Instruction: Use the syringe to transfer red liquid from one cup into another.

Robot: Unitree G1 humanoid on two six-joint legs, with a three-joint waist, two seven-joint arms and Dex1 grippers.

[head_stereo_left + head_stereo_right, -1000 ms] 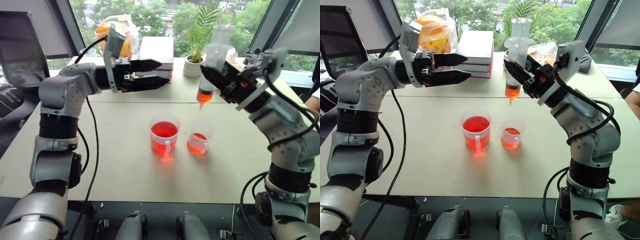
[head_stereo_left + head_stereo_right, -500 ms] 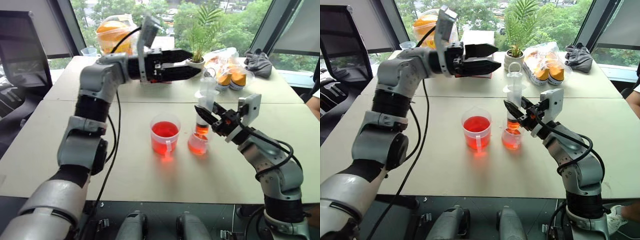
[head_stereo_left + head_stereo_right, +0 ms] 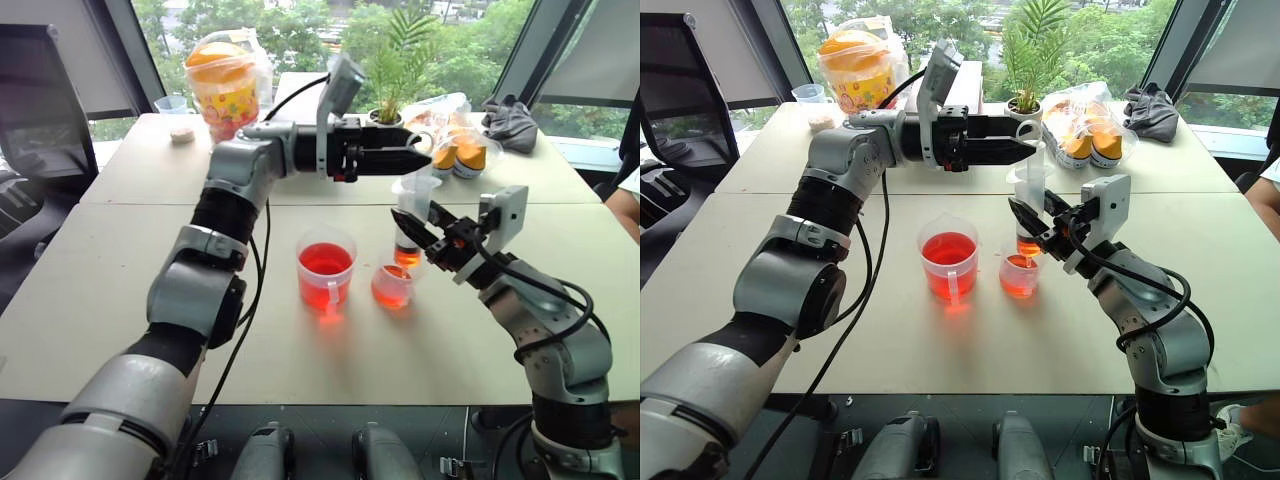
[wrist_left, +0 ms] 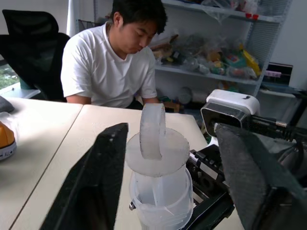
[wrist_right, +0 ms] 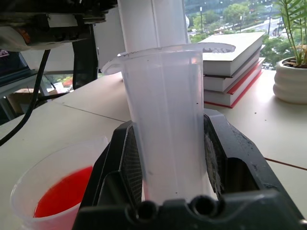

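Our right gripper [image 3: 1032, 222] is clamped on the barrel of the syringe [image 3: 1028, 205], holding it upright with the nozzle pointing down into the smaller cup [image 3: 1018, 276]. In the right wrist view the 2 black fingers [image 5: 125, 163] press against both sides of the clear barrel. A little red liquid [image 3: 405, 256] sits in the bottom of the syringe, just above the smaller cup, which also holds a shallow layer of red. The larger handled cup [image 3: 948, 259] stands just beside the smaller cup, on its left, about half full of red liquid, and both cups rest on the table [image 3: 890, 330].

Our left gripper [image 3: 1025, 150] reaches across level at the top of the syringe, where the white plunger [image 4: 152, 132] ends in a ring. In the left wrist view its 2 fingers [image 4: 98, 177] stand on either side of the plunger's disc with a gap on each side, so the jaws are partly spread and not gripping anything.

Behind the left arm we see a stack of books [image 5: 237, 57], a potted plant [image 3: 1025, 60] and a bag of orange snacks [image 3: 848, 62]. A person in a white shirt [image 4: 112, 62] sits at the right side of the table.
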